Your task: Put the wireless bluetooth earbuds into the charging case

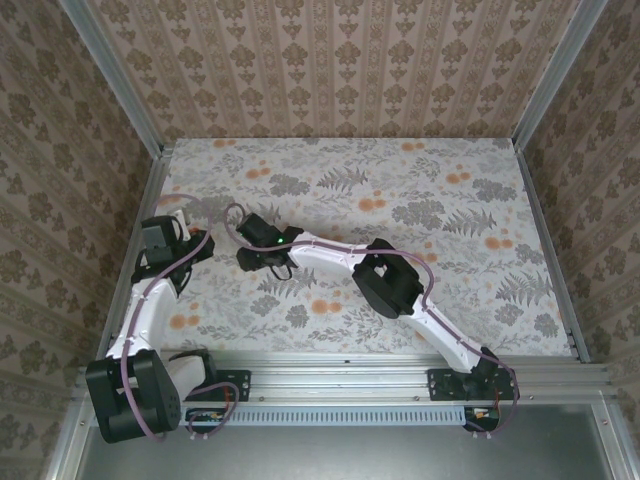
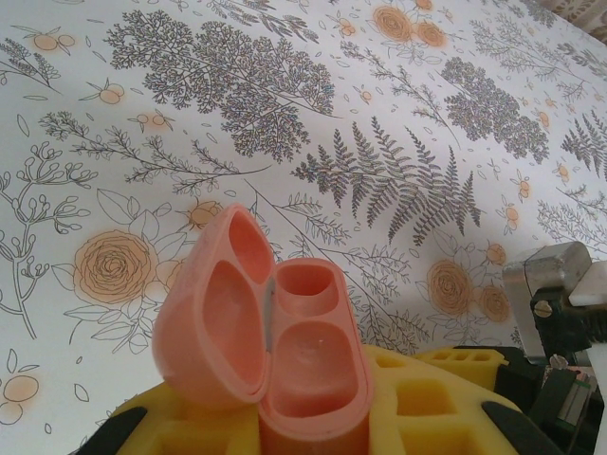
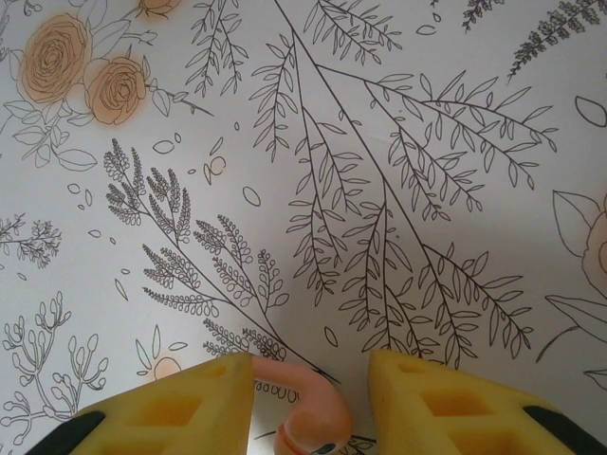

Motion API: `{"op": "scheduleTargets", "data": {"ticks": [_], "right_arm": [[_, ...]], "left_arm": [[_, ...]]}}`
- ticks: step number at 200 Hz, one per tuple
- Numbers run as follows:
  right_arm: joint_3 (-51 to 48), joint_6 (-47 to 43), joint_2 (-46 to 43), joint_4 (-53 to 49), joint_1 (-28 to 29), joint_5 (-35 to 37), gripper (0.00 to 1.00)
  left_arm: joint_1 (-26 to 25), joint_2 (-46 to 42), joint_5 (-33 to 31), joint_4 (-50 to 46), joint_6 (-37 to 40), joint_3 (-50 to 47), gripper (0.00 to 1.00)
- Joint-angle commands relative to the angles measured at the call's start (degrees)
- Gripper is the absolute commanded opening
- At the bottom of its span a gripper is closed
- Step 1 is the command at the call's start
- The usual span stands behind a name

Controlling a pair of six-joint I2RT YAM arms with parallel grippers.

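Your coral-pink case stood open, lid swung to L, both wells empty; pink earbud was separate, stem curving L.

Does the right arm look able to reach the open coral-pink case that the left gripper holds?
Probably yes. The coral-pink charging case stands open in the left gripper, lid tilted aside, its wells bare. The right gripper, a coral-pink earbud between its fingers, hangs close beside it with nothing between them.
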Motion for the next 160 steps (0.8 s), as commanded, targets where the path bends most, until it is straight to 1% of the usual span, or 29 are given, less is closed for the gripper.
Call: {"op": "scheduleTargets", "data": {"ticks": [1, 27, 42, 99, 160], "right_arm": [[1.06, -1.86, 2.22, -3.7, 0.61, 1.15, 0.37], [0.49, -3.6, 1.29, -5.15, 0.7, 1.32, 0.34], [-1.91, -5.06, -0.21, -4.86, 0.87, 1.44, 0.33], [-17.14, -11.53, -10.35, 0.2, 0.87, 1.28, 0.3], [-32.81, -18.45, -20.56, 3.17, -0.28, -1.78, 0.28]], "left_arm": [[0.64, -0.72, 0.31, -0.62, -0.28, 1.75, 0.17], [0.6, -0.72, 0.31, -0.71, -0.15, 1.83, 0.17], [0.6, -0.7, 0.31, -0.64, -0.14, 1.83, 0.17], [0.51, -0.59, 0.83, -0.74, -0.24, 1.78, 0.17], [-0.14, -0.48, 1.54, -0.71, 0.02, 1.94, 0.17]]}}
